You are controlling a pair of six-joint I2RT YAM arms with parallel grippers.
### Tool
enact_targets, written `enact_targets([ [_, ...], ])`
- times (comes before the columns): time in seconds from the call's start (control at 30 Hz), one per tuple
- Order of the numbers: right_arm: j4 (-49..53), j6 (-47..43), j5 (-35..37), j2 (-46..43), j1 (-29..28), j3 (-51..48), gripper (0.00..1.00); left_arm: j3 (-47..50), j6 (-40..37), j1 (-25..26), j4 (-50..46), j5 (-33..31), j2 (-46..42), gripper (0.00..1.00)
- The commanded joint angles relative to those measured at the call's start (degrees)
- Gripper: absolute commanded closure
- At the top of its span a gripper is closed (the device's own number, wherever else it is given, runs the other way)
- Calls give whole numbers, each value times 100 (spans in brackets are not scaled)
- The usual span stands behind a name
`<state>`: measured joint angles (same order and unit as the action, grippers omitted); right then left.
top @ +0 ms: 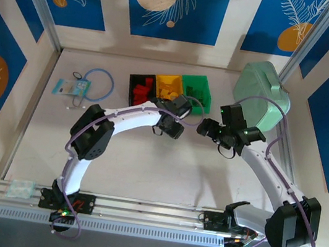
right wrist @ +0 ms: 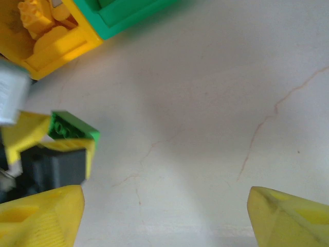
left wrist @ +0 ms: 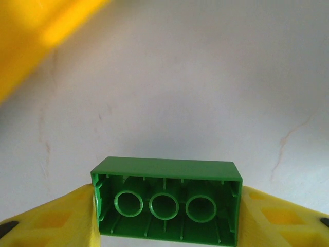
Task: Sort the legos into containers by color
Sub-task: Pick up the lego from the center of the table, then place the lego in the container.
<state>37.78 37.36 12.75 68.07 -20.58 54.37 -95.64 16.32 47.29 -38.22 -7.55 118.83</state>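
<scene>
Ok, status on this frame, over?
Left gripper shut on green brick. Right gripper open, empty. Green bin nearby; nothing seen between.

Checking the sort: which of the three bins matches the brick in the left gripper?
The green bin, at the row's right end; the left gripper holds a green brick, unlike the black bin and yellow bin.

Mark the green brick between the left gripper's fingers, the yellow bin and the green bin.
green brick [left wrist: 164, 206]: left wrist view, middle tube of its hollow underside.
yellow bin [right wrist: 64, 51]: right wrist view, its near outer wall.
green bin [right wrist: 136, 16]: right wrist view, its near outer wall.
</scene>
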Motion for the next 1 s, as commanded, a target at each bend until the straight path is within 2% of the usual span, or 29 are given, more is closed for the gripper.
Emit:
enact_targets([
  [0.0,162,254,299,-322,28,-194,17,-477,155,-209,402,249,-200,44],
  [0.2,409,579,928,-1029,241,-654,16,-1213,337,-494,827,684,129,44],
  [0.4,436,440,618,-1269,485,-888,16,-2288,195,-667,1219,1183,832,43],
  [0.6,440,386,373,-1357,494,-944,16,-3769,134,-855,992,1437,1856,43],
  [0.83,490,333,280,-1612,501,-1062,16,-4067,254,-948,1366,1466,2234,41],
  [0.9,524,316,243,-1651,501,-1070,16,-4156,237,-975,1382,1521,2334,39],
  [0.97,529,320,185,-1689,500,-1077,16,-4306,168,-985,1338,1559,2443,29],
])
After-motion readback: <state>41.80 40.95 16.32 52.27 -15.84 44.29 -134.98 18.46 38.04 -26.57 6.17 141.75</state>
